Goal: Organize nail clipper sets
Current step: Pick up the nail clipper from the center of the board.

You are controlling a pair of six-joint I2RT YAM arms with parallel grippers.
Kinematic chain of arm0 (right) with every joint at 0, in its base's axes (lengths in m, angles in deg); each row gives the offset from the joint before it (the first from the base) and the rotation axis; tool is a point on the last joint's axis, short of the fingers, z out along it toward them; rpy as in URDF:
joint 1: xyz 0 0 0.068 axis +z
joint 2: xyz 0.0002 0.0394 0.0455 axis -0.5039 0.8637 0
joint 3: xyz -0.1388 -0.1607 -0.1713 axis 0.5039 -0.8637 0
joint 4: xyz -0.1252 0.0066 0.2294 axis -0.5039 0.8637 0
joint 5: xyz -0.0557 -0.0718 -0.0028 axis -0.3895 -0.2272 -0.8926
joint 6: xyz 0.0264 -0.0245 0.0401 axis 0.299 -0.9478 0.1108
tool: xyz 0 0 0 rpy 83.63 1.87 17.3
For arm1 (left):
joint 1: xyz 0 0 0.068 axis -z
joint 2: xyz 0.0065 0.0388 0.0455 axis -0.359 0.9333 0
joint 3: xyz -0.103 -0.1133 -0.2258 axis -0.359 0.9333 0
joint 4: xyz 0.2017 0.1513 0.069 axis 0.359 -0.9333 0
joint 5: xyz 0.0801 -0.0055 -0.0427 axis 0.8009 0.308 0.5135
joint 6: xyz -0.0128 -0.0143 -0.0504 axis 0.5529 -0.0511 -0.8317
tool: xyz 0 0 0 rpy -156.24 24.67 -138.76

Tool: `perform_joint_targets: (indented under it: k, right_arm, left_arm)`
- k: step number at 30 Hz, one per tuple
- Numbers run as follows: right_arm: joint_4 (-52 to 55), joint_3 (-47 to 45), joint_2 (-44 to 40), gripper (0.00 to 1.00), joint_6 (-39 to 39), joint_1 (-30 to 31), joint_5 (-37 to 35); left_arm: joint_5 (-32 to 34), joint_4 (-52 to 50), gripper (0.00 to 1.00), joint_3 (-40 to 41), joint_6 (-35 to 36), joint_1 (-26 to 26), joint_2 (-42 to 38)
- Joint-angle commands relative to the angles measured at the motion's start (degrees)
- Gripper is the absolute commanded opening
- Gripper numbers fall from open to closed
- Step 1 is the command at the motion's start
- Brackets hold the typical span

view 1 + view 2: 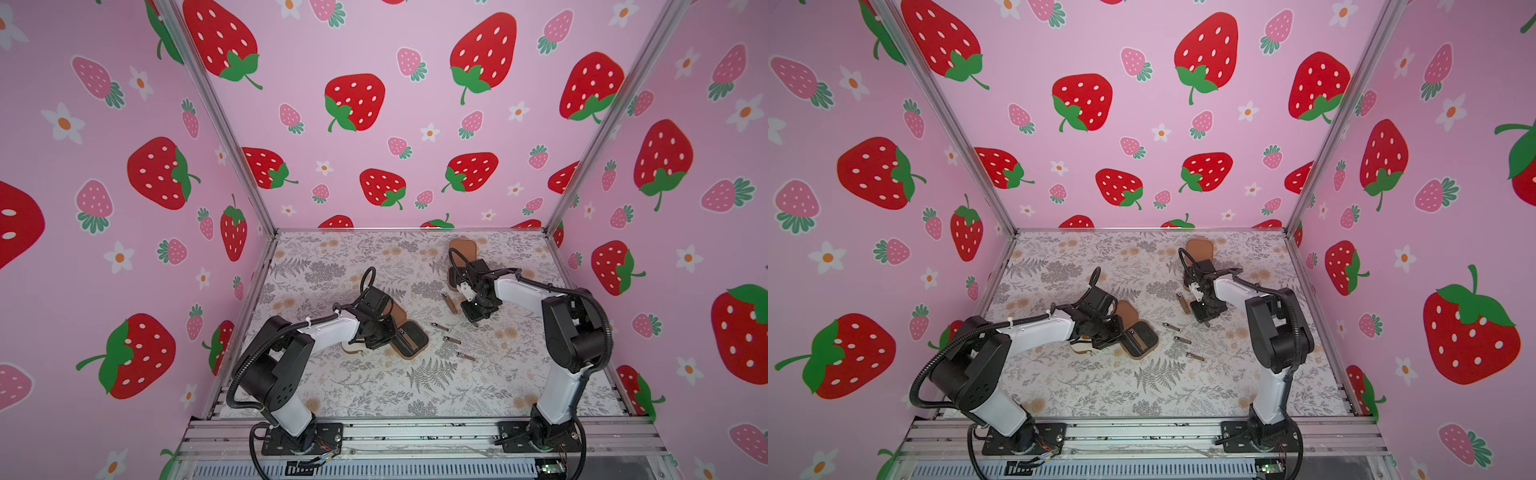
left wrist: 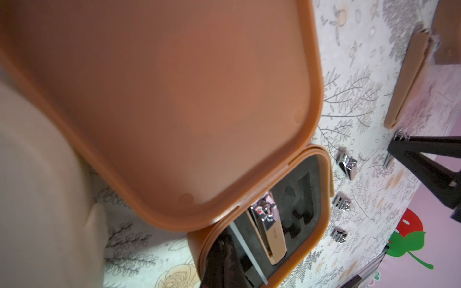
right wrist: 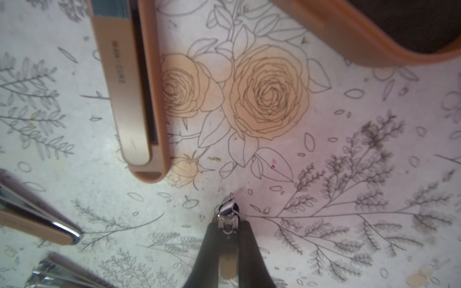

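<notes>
A brown case lies open mid-table, its lid (image 2: 174, 99) raised over a black slotted base (image 1: 411, 338) that holds one nail clipper (image 2: 269, 232). My left gripper (image 1: 376, 338) sits at that case, shut, with one dark finger (image 2: 222, 261) over the base rim. I cannot tell whether it holds anything. A cream case (image 1: 353, 348) lies partly hidden under it. My right gripper (image 3: 228, 229) is shut on a small nail clipper (image 3: 228, 214) just above the mat, seen in a top view (image 1: 475, 322). A second brown case (image 1: 462, 249) stands open at the back.
A long tan clipper (image 3: 132, 99) lies beside my right gripper. Three small metal clippers (image 1: 439, 326) (image 1: 452, 340) (image 1: 466, 356) lie in a row between the arms. Pink strawberry walls close in the floral mat (image 1: 374, 395) on three sides.
</notes>
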Motion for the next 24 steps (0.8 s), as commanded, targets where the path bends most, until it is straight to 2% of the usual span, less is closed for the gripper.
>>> perform_joint_targets:
  k: [1, 7, 16, 24]
  right_arm:
    - [1.55, -1.57, -0.98, 0.11, 0.65, -0.27, 1.10]
    - [5.66, 0.73, -6.01, 0.11, 2.21, 3.39, -0.78]
    - [12.04, 7.37, -8.33, 0.11, 5.94, 16.38, -2.28]
    - [9.18, 13.22, -1.52, 0.12, 11.46, 24.40, 7.13]
  left_arm:
    - [2.09, -4.19, 0.00, -0.12, 0.22, -0.60, 1.44]
    - [1.91, -3.73, 0.00, 0.10, 0.05, -0.59, 1.35]
    - [1.60, -3.22, 0.00, 0.54, 0.05, -0.59, 1.35]
    - [1.07, -1.82, 0.00, 1.66, -0.37, -0.67, 1.17]
